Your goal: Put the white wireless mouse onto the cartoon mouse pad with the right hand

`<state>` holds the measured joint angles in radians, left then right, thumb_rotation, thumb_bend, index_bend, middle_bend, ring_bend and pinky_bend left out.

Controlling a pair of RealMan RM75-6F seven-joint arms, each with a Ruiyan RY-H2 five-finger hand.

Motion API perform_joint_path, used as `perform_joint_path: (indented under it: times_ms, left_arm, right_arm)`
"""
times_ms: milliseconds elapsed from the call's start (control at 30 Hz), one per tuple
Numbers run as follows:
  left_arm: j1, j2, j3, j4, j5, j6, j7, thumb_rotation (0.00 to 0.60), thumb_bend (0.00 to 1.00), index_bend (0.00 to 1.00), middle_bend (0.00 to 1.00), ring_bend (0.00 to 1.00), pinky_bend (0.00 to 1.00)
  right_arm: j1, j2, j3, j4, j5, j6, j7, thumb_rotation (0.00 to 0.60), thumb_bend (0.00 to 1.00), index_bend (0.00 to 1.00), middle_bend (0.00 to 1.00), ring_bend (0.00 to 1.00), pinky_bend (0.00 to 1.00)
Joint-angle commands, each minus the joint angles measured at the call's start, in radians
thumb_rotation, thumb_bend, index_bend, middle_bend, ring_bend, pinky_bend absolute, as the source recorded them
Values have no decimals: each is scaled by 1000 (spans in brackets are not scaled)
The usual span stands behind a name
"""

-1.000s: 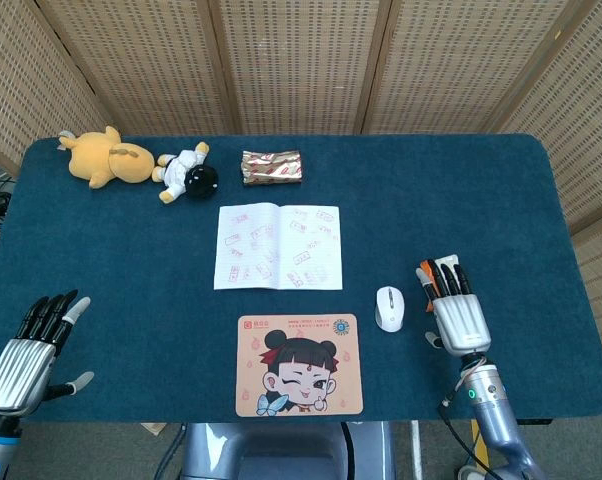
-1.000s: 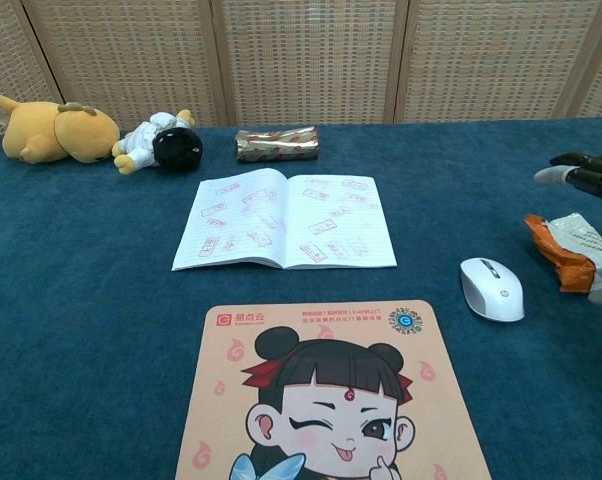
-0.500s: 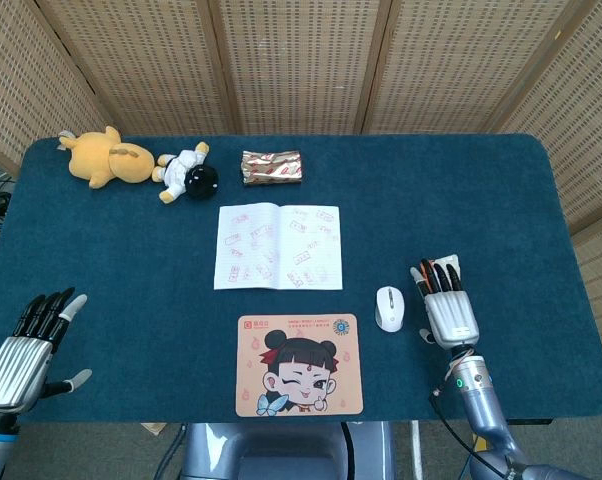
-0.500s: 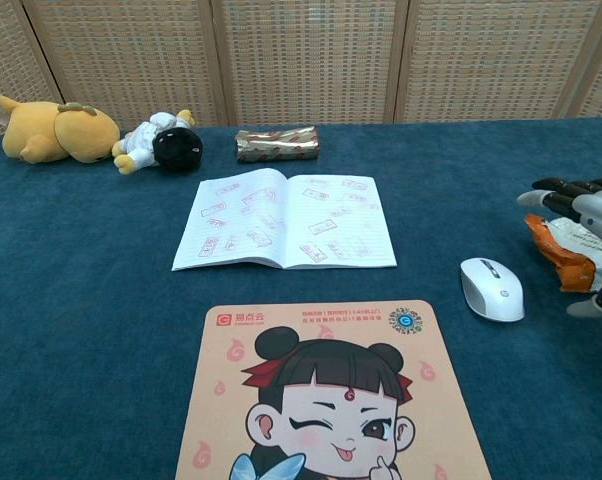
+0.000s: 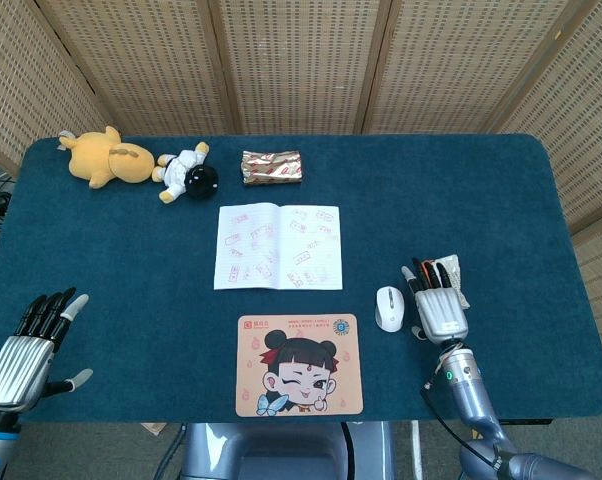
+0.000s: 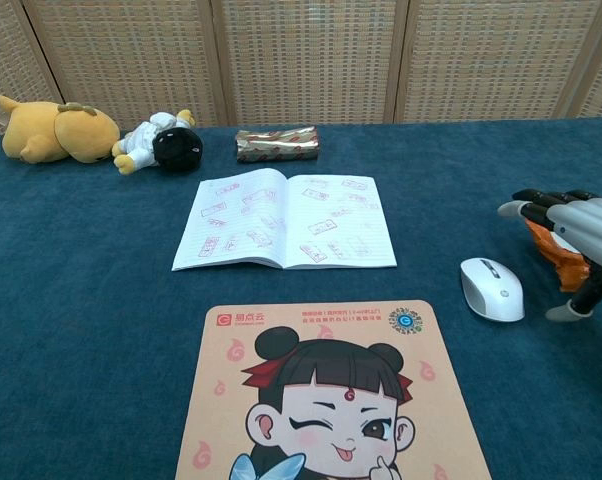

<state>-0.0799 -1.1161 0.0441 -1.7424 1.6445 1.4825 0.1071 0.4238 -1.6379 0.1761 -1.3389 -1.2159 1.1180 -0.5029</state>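
Head view: right hand (image 5: pixel 439 312) just beside white mouse (image 5: pixel 389 307), fingers (image 6: pixel 537 201) apart, holding nothing. Mouse on table (image 5: pixel 131 240) right of mouse pad (image 5: pixel 298 364). Center palm over it, grip both sides evenly.

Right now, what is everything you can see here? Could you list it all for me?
white wireless mouse: one, white, on the table right of the pad, not yet held
cartoon mouse pad: one, peach with a winking girl, near front edge
notebook: one, white pages with red marks, lying open mid-table
foil packet: one, brown and silver, behind the notebook
yellow plush toy: one, far left corner
small doll: one, white outfit and black head, beside the plush
snack wrapper: one, orange and white, under the right hand
table: one, dark blue cloth
wicker screens: tan, behind the table
left hand: open, front left corner
right hand: open, just right of the mouse
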Motion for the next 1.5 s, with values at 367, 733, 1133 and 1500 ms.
perform_joint_path:
  times_ms: [367, 733, 1133, 1500]
  left_arm:
    - [-6, -4, 3, 2, -6, -17, 1, 600, 58, 0, 0, 0, 0]
    - [-11, -3, 2, 6, -15, -26, -7, 600, 58, 0, 0, 0, 0]
    - [-12, -2, 11, 3, 1, -26, -11, 600, 59, 0, 0, 0, 0]
    - [-14, -4, 13, 4, 3, -29, -14, 600, 58, 0, 0, 0, 0]
  right_arm:
    - [41, -49, 3, 40, 18, -26, -9, 600, 0, 0, 0, 0, 0]
    - [84, -79, 12, 21, 28, -24, -61, 600, 0, 0, 0, 0, 0]
    - [129, -101, 30, 10, 65, -31, -114, 600, 0, 0, 0, 0, 0]
    - [161, -121, 39, 31, 98, -48, -123, 600, 0, 0, 0, 0, 0]
